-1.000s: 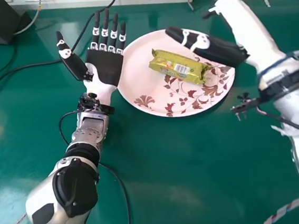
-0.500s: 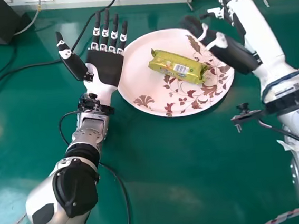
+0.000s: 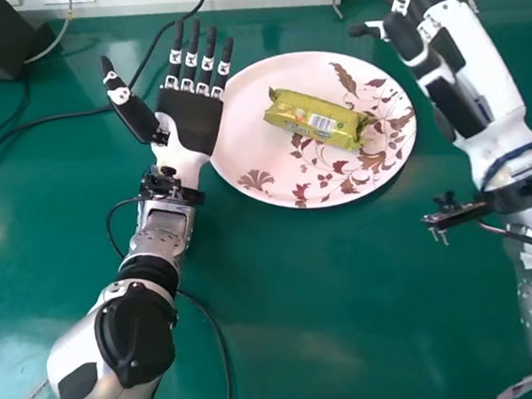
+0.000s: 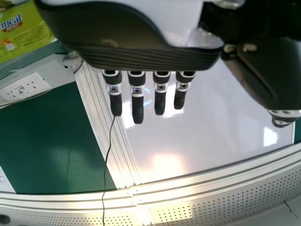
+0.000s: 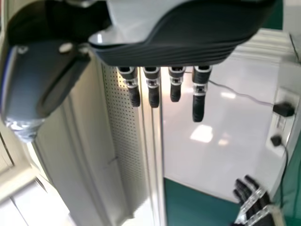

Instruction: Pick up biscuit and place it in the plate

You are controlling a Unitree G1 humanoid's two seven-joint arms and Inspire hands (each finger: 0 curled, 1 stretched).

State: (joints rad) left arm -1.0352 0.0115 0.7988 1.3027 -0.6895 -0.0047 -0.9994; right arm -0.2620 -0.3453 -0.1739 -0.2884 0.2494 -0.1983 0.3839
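The biscuit [image 3: 315, 119] lies on the plate [image 3: 241, 138]; the right hand [image 3: 451, 97], fingers straight, thumb apart, holds nothing and should withdraw slowly, well wide of both; the left hand [image 3: 190, 122], open beside the plate, need do nothing.

a lab, judging by green bench [image 3: 351, 295], sockets [image 4: 24, 88], cables [image 3: 227, 364]

Glossy plastic wrapper [image 3: 315, 119], smooth plate [image 3: 239, 138]
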